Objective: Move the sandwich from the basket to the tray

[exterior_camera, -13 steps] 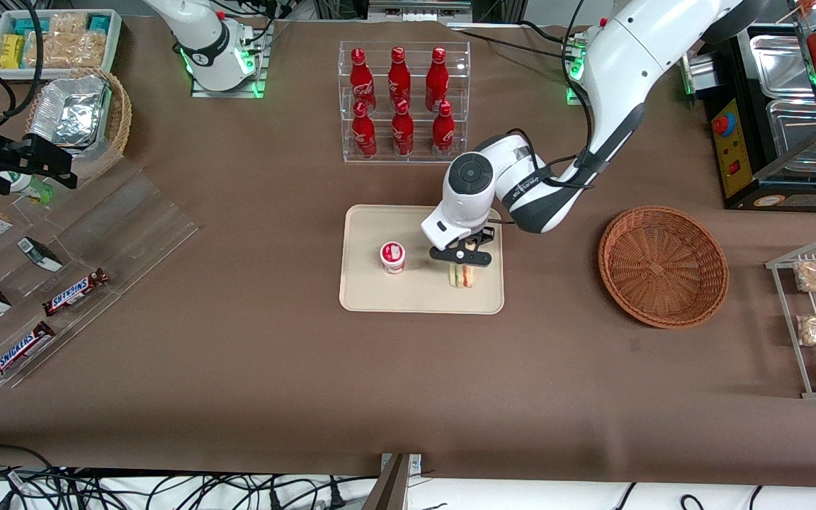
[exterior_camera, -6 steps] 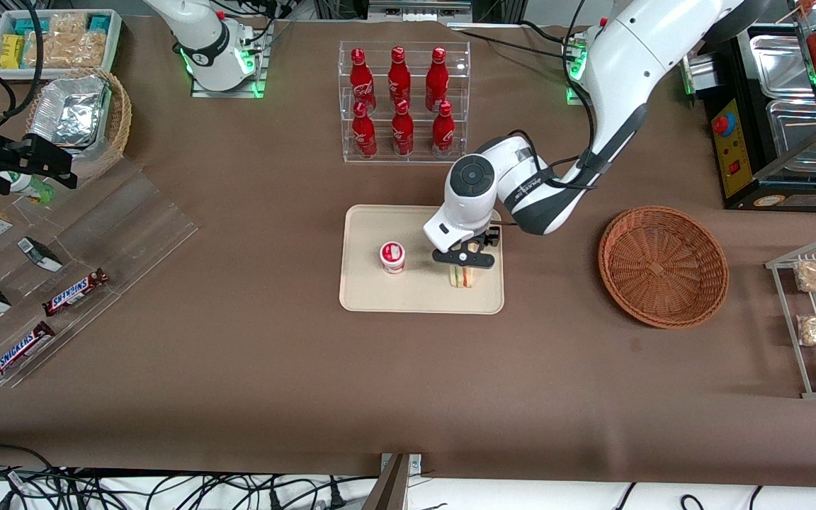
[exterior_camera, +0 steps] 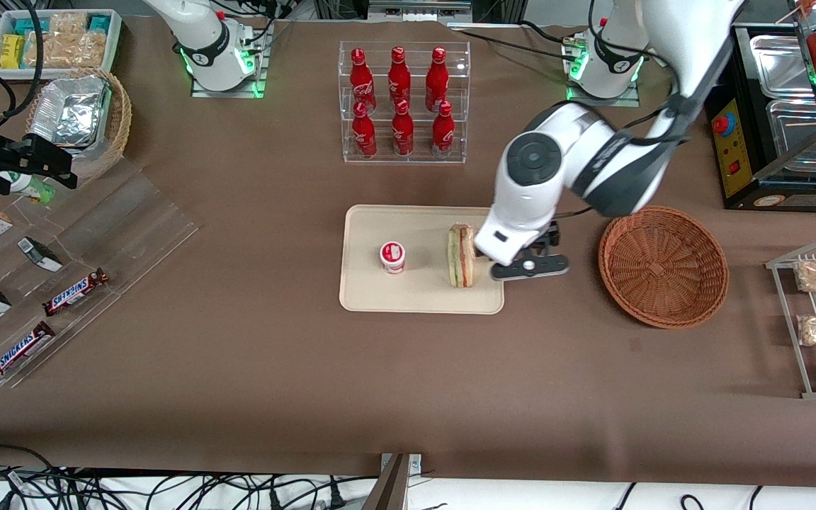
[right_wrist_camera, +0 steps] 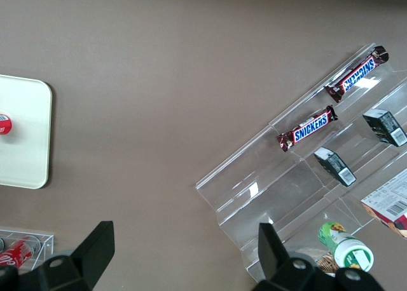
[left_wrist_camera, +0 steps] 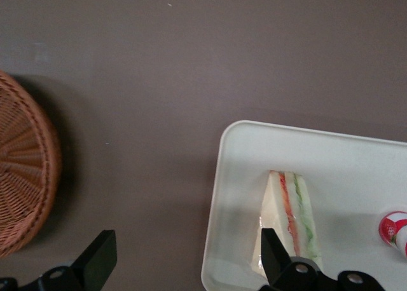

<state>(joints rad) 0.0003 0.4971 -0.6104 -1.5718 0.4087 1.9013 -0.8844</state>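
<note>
Left arm bent, its end effector point(exterior_camera: 529, 267) hanging seemingly spread wide.

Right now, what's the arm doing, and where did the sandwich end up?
Gripper open, empty, above the table between tray and basket. Sandwich lies on the tray, beside a small red-and-white cup. Basket empty. Nothing in the way.

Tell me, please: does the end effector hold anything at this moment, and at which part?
Nothing is held. The end effector is open, above the table between the tray and the basket; the sandwich lies free on the tray.
</note>
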